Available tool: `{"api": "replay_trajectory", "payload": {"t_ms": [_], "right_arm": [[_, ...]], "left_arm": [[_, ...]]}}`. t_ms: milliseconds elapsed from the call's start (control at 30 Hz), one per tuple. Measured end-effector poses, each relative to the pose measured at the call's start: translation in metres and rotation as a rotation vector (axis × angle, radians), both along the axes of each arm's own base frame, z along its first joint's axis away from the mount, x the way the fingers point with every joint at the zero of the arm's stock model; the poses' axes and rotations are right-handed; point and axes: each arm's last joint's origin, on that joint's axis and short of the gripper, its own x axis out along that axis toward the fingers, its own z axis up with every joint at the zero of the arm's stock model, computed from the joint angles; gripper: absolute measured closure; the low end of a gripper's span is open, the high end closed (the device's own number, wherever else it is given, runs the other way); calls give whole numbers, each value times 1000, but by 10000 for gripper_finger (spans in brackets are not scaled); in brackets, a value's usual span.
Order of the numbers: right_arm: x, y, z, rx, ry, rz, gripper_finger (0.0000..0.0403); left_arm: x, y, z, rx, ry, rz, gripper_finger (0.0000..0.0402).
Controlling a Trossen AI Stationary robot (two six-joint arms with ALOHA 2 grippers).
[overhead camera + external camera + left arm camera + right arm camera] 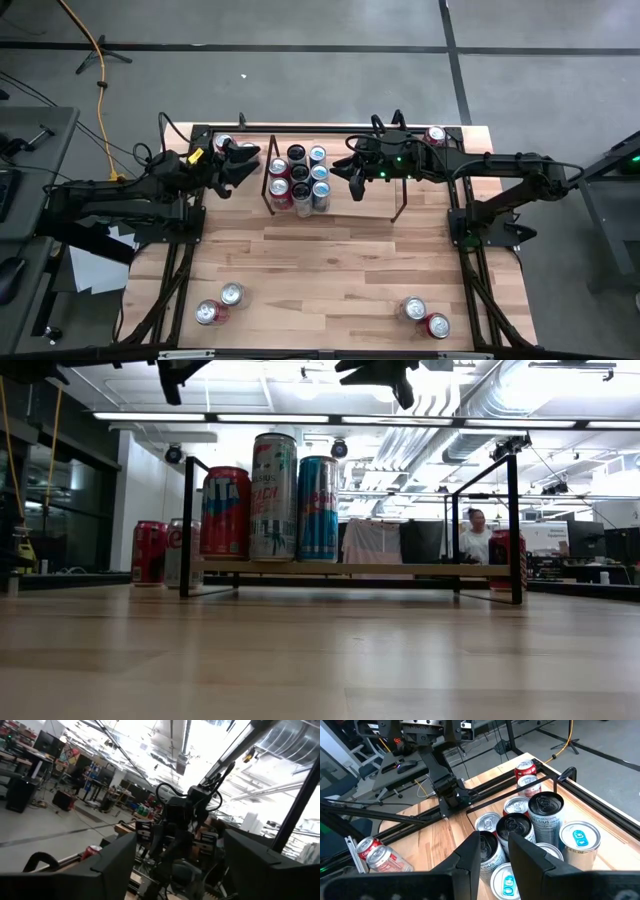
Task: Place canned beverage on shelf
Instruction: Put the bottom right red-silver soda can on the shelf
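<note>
The shelf (332, 172) stands at the far middle of the wooden surface (330, 270), and its left end is packed with a tight cluster of cans (299, 180). The left gripper (243, 160) sits just off that end with its jaws spread apart and nothing between them, so the can it was meant to place looks to be already among the cluster. The right gripper (494, 851) hangs just to the right of the same cans with its jaws nearly together and, as far as I can judge, holding nothing. The main risk is the crowding: the cans stand touching or almost touching, and the tall slim ones would tip easily, so a sideways drift of either arm on its way out could knock one and topple its neighbours, perhaps off the shelf's edge. The right gripper's tips hang beside the cluster, higher than the can tops, so a dip towards the cans could catch a rim. The two arms also face each other across the shelf end and could clash if both move inward. Spare cans remain: two at the near left (220, 304), two at the near right (425, 317), and some at the far corners. As for writing, the low view shows a red can (226, 512), a tall pale can (273, 497) with red lettering, and a blue and silver can (318, 509), but none of the print can be read with confidence.
</note>
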Motion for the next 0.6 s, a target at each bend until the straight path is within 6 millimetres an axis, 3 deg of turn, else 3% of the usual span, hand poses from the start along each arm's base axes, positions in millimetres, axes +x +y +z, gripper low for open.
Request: {"api": "replay_trajectory", "payload": {"t_ms": [333,467,600], "right_arm": [[0,-2,0,-1,-1,-10,317],[-1,-6,1,-7,-8,-91,315],[-2,-13,0,22,-9,-129,286]], "left_arm": [[0,-1,0,19,3,-13,140],[0,-1,1,22,3,-12,140],[0,-1,1,22,2,-12,140]]}}
